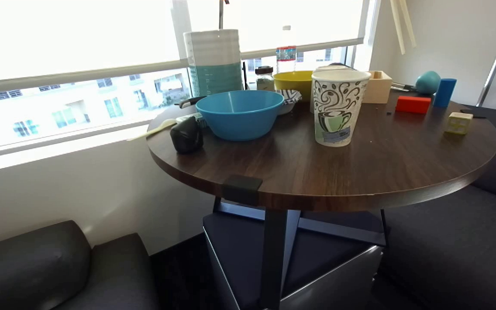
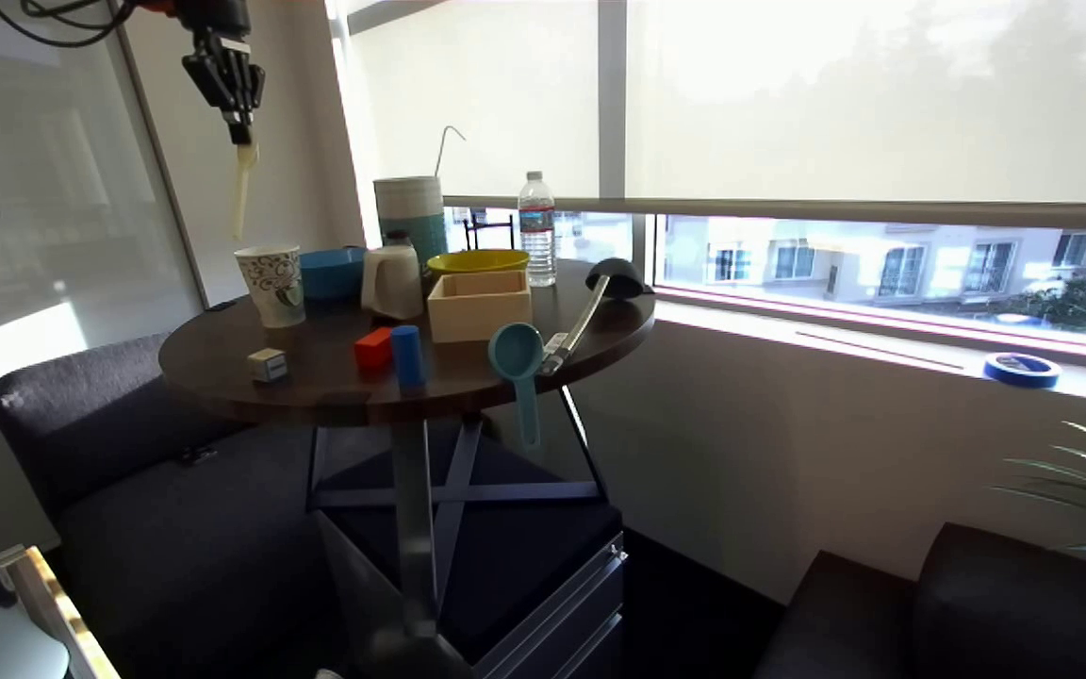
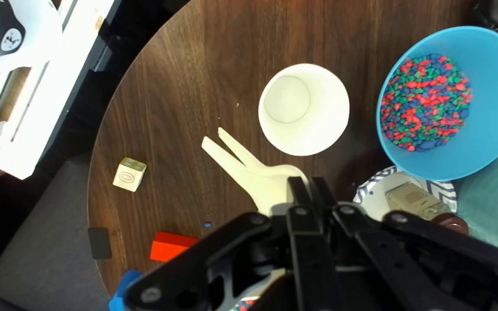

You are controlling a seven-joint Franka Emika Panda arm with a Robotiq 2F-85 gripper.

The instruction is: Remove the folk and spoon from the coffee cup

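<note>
I have my gripper (image 3: pixel 311 185) drawn nearly all the way together, pinching the broad ends of the fork and spoon (image 3: pixel 260 181); these overlap in my grip, so I cannot tell which is which. With 12 at the top of the wrist view, my grip lies toward 6 o'clock and the pair fans out from it toward 10. The cup (image 2: pixel 276 290) stands upright on the table (image 3: pixel 167 121) in both exterior views, and from my wrist I look down through its mouth to the round base. In an exterior view the pair hangs steeply from my grip between 11 and 12 o'clock of the cup, lower ends apart from its rim; in an exterior view two handles (image 1: pixel 397 26) dangle splayed at 1 o'clock of it, near the top edge. Taking the cup as the dial's centre in the wrist view, the blue bowl (image 3: pixel 497 99) with red, green and blue pebbles (image 3: pixel 426 99) lies at 3, a patterned bowl (image 3: pixel 374 201), partly hidden behind my gripper, at half past four, a small cube (image 3: pixel 129 175) at 8, and a red block (image 3: pixel 171 246) and blue cylinder (image 3: pixel 123 289) at half past seven, the cylinder farther out.
</note>
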